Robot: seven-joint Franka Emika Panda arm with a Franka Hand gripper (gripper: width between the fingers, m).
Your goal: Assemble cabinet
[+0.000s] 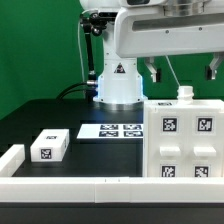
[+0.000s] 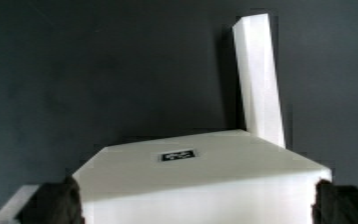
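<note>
The cabinet, a big white box with tagged square fronts, stands at the exterior view's right. A small white piece sticks up from its top. My gripper hangs just above it, jaws wide open, with a clear gap down to the box. In the wrist view the cabinet's white top, with a small tag, fills the space between my dark fingers, and my gripper grips nothing. A small tagged drawer block lies on the table at the exterior view's left.
The marker board lies in front of the robot base. White rail pieces run along the front and the left edge. A long white rail lies on the black table beyond the cabinet.
</note>
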